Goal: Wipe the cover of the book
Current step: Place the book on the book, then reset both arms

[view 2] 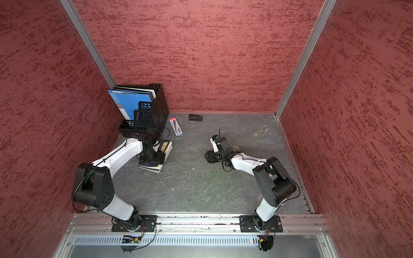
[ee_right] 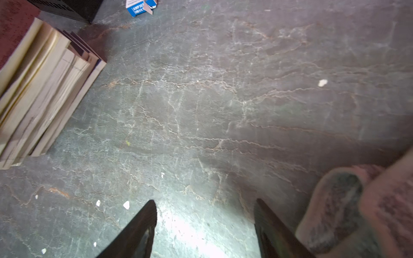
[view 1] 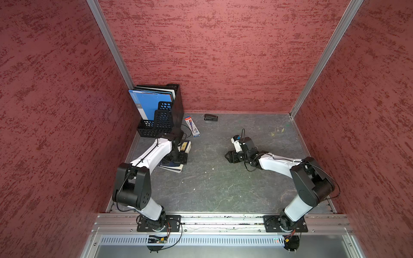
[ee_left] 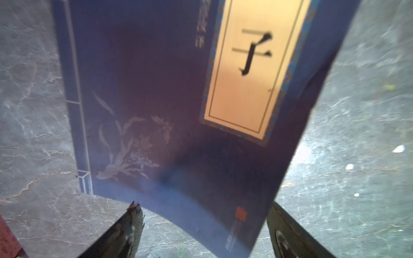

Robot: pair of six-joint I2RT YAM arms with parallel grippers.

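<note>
My left tool (ee_left: 204, 206) hangs wide open over the blue book (ee_left: 145, 78), which tops a stack (ee_right: 44, 89) on the tabletop (ee_right: 223, 100). My right tool (ee_right: 205, 201), jaws apart, is well clear of it.

White-shelled left arm (view 1: 154, 153) and right arm (view 1: 277, 164), black joints (view 1: 131, 185) (thin black cables (view 1: 334, 179) alongside), black base plates (view 1: 174, 223).

A dark blue book (ee_left: 145, 89), with a cream title panel bearing a black character and a pale orchid drawing, is laid flat, cover up, atop a stack of books (view 1: 172, 168), directly beneath the left claw (ee_left: 204, 204).
</note>
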